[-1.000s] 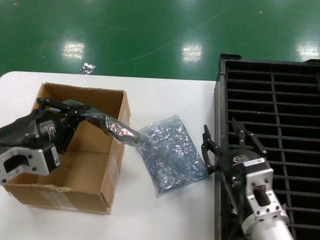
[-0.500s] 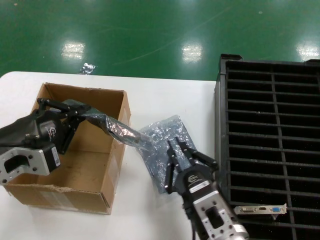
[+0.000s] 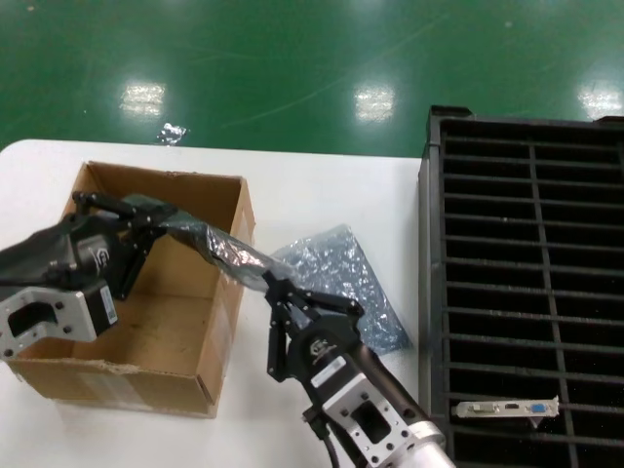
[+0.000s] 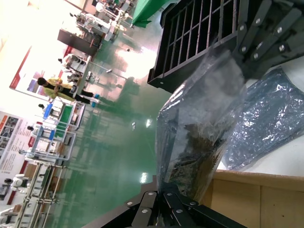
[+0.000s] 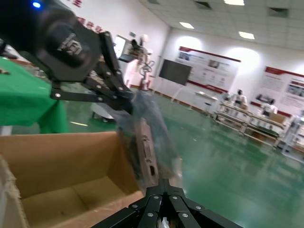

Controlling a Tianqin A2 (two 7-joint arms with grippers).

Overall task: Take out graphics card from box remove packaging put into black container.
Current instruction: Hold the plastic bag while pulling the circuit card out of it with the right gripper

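Observation:
My left gripper point(image 3: 156, 222) is above the brown box point(image 3: 219, 336) and is shut on one end of the packaging point(image 3: 229, 252), a crinkly grey bag with a graphics card inside. The bag slopes down to the right over the box's right wall. My right gripper point(image 3: 275, 286) is at the bag's other end and shut on it. In the right wrist view the jaws point(image 5: 165, 184) meet on the bag point(image 5: 147, 142), with the left gripper point(image 5: 126, 100) beyond. In the left wrist view the bag point(image 4: 199, 128) rises from my left gripper point(image 4: 176, 191). The black container point(image 3: 526, 244) stands at the right.
A second, flat grey bag point(image 3: 346, 278) lies on the white table point(image 3: 322, 195) between the box and the container. A bare graphics card point(image 3: 507, 408) lies in a near slot of the container. Green floor lies beyond the table.
My right arm swung left from the container's edge across the flat bag to the held bag's free end and closed on it. A bare card now lies in the container. My left arm held still.

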